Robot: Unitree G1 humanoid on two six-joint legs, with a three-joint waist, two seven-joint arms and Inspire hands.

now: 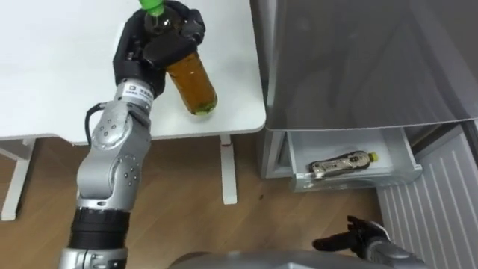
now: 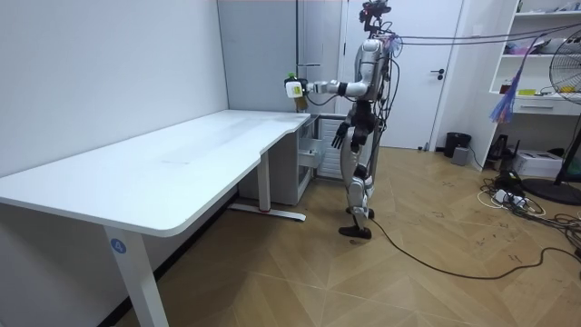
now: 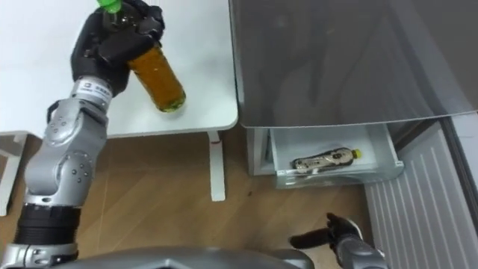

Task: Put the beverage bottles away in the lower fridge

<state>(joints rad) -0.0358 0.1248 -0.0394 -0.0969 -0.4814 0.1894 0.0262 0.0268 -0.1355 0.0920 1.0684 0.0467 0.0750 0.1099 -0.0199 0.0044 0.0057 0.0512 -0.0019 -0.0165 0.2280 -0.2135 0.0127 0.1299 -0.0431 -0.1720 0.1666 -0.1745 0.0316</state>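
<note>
My left hand (image 1: 146,46) is shut on a bottle of amber drink (image 1: 192,84) with a green cap, held tilted just above the white table (image 1: 60,82) near its right end. In the room view the bottle (image 2: 292,87) is held out at chest height over the table's far corner. The grey fridge (image 1: 358,60) stands to the right; its lower drawer (image 1: 357,182) is pulled out. Inside lies another bottle (image 1: 342,164) with a yellow cap, on its side. My right hand (image 1: 357,240) hangs low beside my hip, open and holding nothing.
The table's leg (image 1: 228,170) stands on the wood floor between the table and the fridge. A ribbed white panel (image 1: 437,217) lies right of the drawer. Behind me in the room are a door, shelves, a fan (image 2: 570,64) and cables on the floor.
</note>
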